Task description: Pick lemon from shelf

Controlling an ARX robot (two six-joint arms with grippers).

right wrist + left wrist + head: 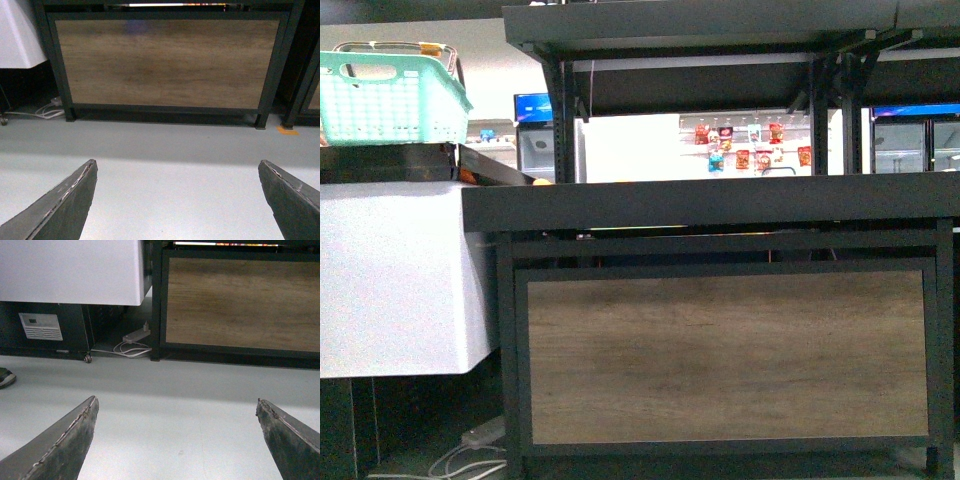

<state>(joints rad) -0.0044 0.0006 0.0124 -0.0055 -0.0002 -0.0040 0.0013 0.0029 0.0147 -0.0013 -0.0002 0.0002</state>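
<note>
Filling most of the front view, the shelf (720, 205) stands as a black rack with two dark trays seen edge-on and one wood-grain panel (725, 355) below. The lemon cannot be made out: the tray tops are hidden at this angle. To the shelf's left sits one white cabinet (390, 280), with one teal basket (390, 100) above it. Both wrists hang low over the grey floor (165, 145), aimed at the shelf's lower panel. The left end effector (176, 402) and the right end effector (176, 162) each show two dark fingers spread wide apart, holding nothing. A white cable (131, 347) lies coiled by the shelf's post.
</note>
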